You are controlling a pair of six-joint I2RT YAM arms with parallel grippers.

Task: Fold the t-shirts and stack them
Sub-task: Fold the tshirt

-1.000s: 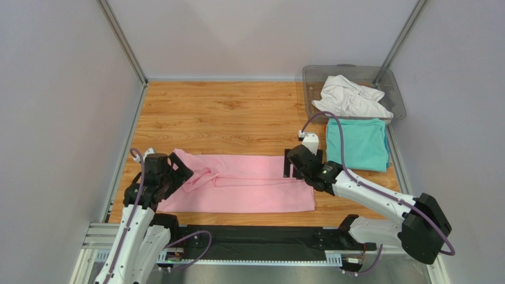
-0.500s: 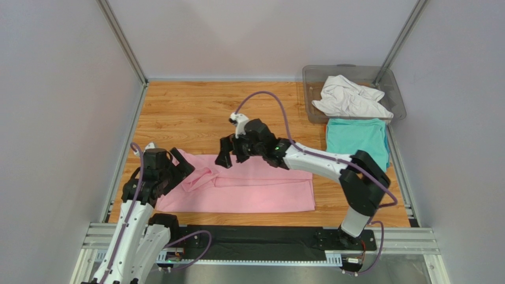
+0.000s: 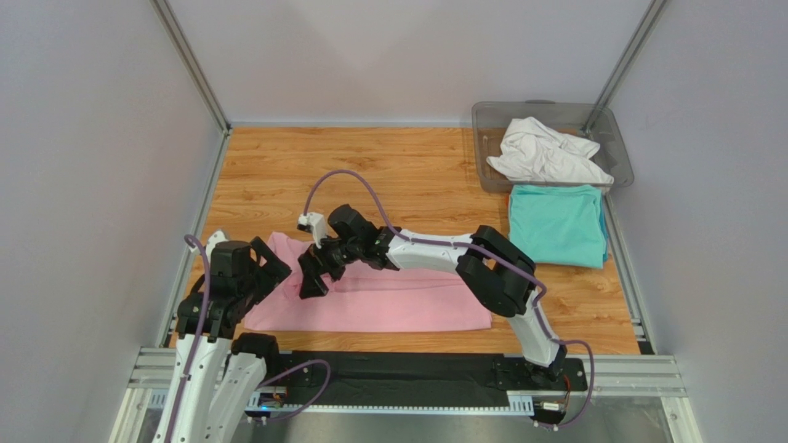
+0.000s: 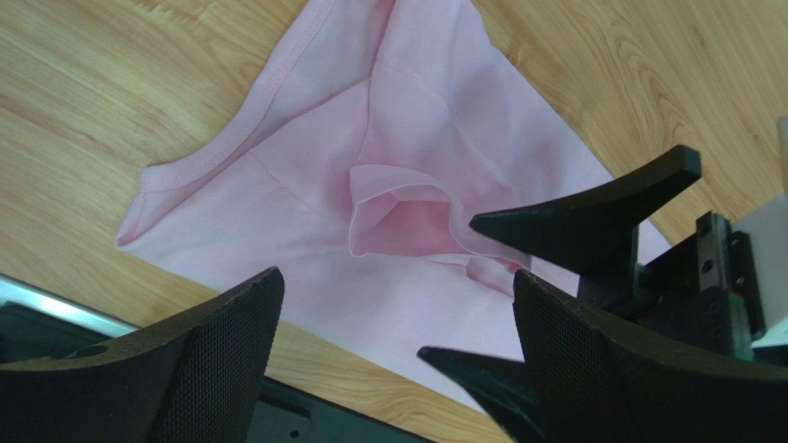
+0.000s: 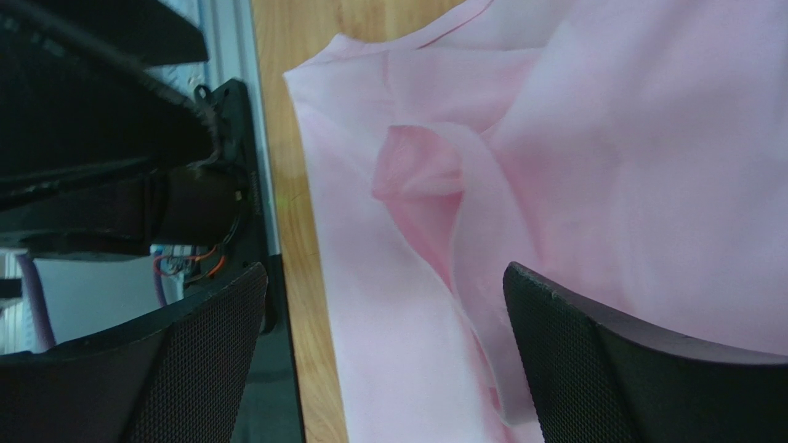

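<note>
Holding nothing, I have the right gripper [image 3: 312,276] spread wide above the pink t-shirt [image 3: 398,297], and the left gripper [image 3: 274,262] spread wide beside it.

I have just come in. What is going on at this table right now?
Two robot arms are folding t-shirts. The pink t-shirt lies on the table as a long band, and its left end is not yet tidy. The left tool and the right tool both hover open over the rumpled sleeve there; neither grips cloth. A teal t-shirt lies folded at the right, and a white t-shirt sits crumpled in the bin.
</note>
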